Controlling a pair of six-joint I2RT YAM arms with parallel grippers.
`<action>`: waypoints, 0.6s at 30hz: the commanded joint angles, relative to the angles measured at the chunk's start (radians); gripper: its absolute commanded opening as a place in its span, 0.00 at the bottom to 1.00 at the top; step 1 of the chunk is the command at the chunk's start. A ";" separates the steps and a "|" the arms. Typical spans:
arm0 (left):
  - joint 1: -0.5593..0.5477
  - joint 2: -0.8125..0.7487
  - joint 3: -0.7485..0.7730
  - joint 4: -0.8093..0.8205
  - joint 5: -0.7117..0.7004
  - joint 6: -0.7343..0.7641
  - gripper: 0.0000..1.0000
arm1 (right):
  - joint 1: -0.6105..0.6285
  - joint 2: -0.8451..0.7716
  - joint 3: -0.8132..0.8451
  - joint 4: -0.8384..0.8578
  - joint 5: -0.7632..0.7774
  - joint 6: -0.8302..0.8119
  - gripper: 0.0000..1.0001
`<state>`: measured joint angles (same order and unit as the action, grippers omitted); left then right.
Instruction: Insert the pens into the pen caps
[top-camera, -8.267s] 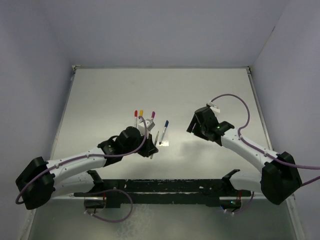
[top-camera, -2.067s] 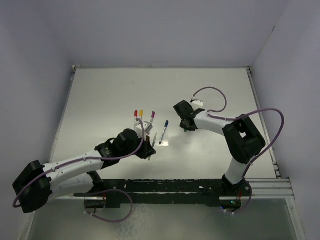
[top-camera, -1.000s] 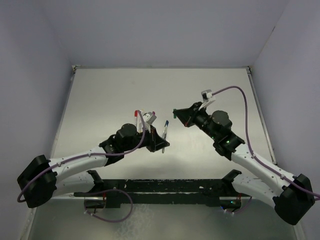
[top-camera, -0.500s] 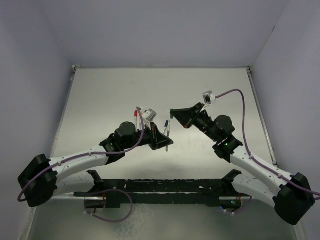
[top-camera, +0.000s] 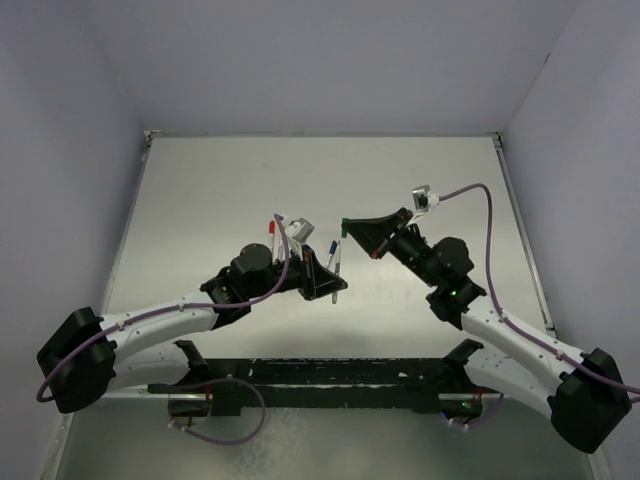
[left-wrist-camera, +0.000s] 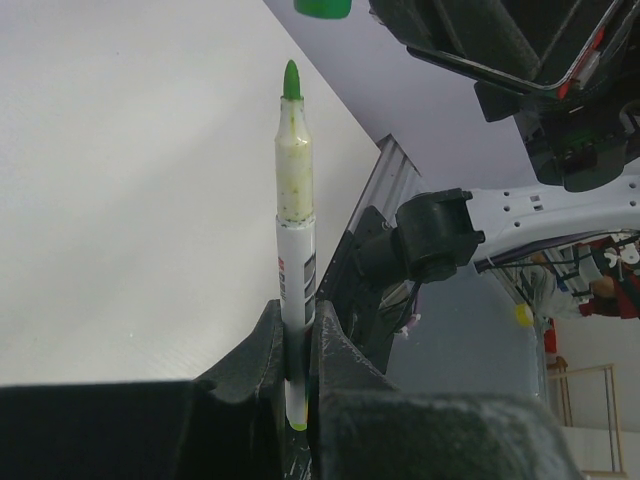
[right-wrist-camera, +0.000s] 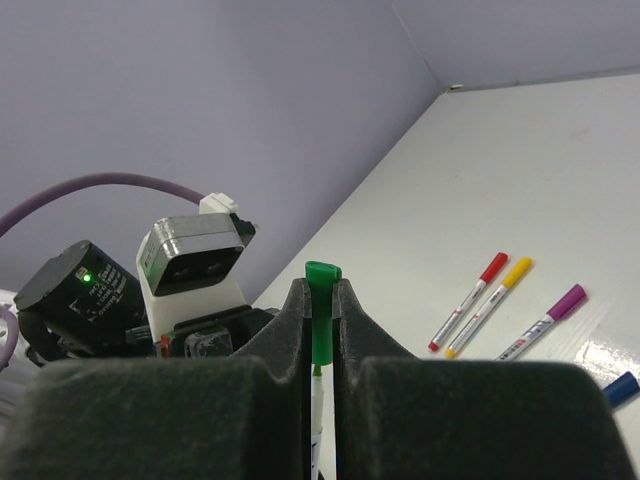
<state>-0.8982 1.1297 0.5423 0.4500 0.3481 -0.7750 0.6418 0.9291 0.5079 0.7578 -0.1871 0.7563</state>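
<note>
Above the counter (left-wrist-camera: 120, 200), left claw (left-wrist-camera: 297, 350) pinches a smudged green-tipped pen (left-wrist-camera: 295, 230) pointing 12 o'clock; right claw (right-wrist-camera: 320, 292) pinches green cap (right-wrist-camera: 321, 325).

The lower barrel of the thin white marker pen with the green tip (left-wrist-camera: 296, 250) was mostly buried between the black fingers of the left claw (left-wrist-camera: 296, 335). The small green plastic cap (left-wrist-camera: 322, 8) above it was cut off by the top edge of the left wrist view. In the right wrist view the cap's lower half showed between the right claw's fingers, with the pen's tip and part of its barrel beneath it, but whether tip and cap touched could not be told. The blue-capped white pen (right-wrist-camera: 621, 386) on the pale desk (right-wrist-camera: 520, 180) ran off the right edge. From above, the white left arm (top-camera: 170, 320) hid at most the lower end of the red-capped white pen (top-camera: 271, 230) and covered the yellow-capped white pen (right-wrist-camera: 490, 305) and the purple-capped white pen (right-wrist-camera: 545, 318).
</note>
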 joint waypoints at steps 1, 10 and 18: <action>-0.002 -0.004 0.034 0.061 0.012 -0.001 0.00 | 0.010 -0.006 -0.003 0.084 -0.013 0.017 0.00; -0.003 0.001 0.034 0.060 0.014 -0.003 0.00 | 0.034 0.027 -0.002 0.110 -0.009 0.017 0.00; -0.003 -0.018 0.029 0.048 -0.003 0.002 0.00 | 0.038 0.017 -0.005 0.096 -0.001 0.008 0.00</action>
<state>-0.8982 1.1324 0.5423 0.4515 0.3481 -0.7750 0.6743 0.9619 0.4992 0.8001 -0.1864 0.7681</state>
